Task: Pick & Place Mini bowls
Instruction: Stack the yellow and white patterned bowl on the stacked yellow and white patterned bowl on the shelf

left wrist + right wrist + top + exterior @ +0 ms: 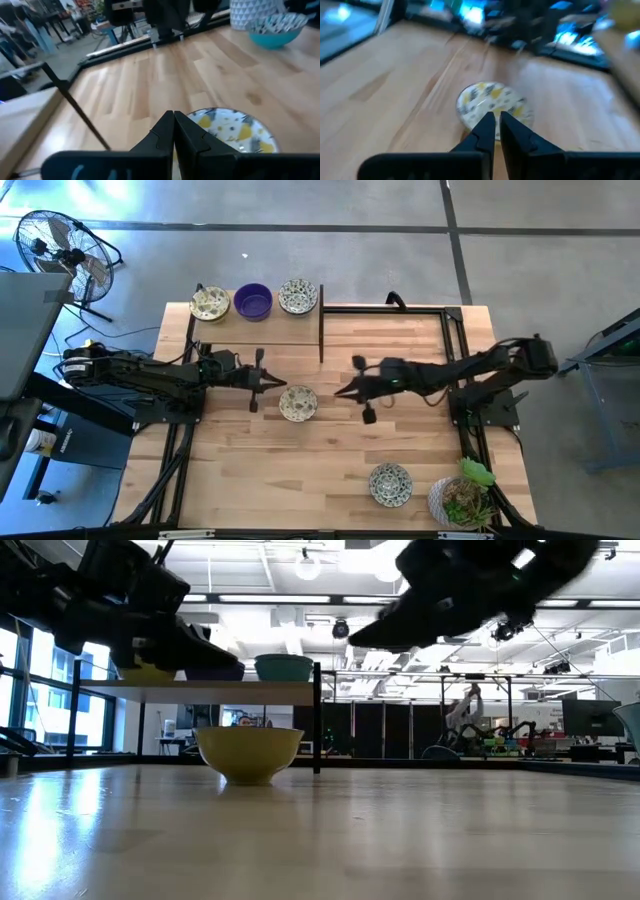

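Pale wood-plank table (pixel 330 480); round shallow floral bowl (pixel 298 403) mid-table.

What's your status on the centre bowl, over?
Left gripper shut, beside patterned bowl. Right gripper shut, empty, just right of it. Bowl on table, ungripped. Nothing blocking.

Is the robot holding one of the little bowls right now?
No. The left gripper and the right gripper are both shut on nothing, above the table on either side of the patterned bowl, which sits free on the wood.
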